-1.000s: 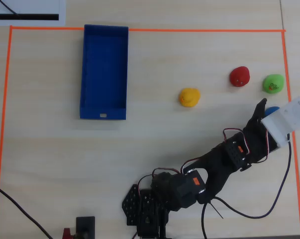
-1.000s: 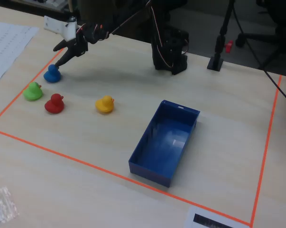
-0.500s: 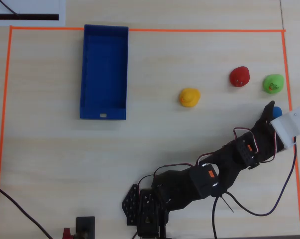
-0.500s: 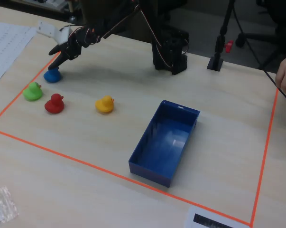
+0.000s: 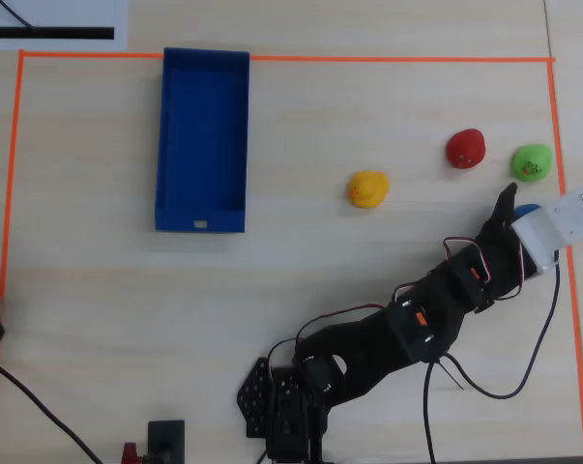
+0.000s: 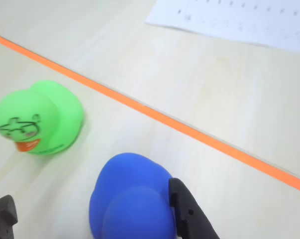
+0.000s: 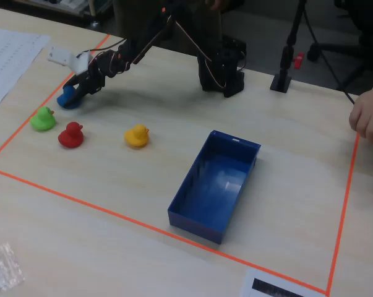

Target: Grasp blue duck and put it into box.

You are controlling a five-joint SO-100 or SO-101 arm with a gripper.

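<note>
step: grasp | gripper (image 6: 90, 219) jaws spread, straddling blue duck (image 6: 132, 199) | advice: close squarely, clear of green duck (image 6: 38, 117) at left | box (image 7: 216, 185) well apart

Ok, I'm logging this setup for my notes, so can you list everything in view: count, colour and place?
blue duck: one, blue, near the orange tape, between the open gripper fingers.
green duck: one, green, nearest the blue duck.
red duck: one, red, beside the green one.
yellow duck: one, yellow, toward the table's middle.
box: one, dark blue, empty, far from the ducks.
orange tape: one rectangle outlining the work area.
printed sheet: one, white, outside the tape by the ducks.
plastic bag: one, clear, crumpled at the fixed view's lower left corner.
person's hand: one, at the fixed view's right edge.
arm: one, black, reaching to the blue duck.
gripper: one, black, open, straddling the blue duck.
</note>
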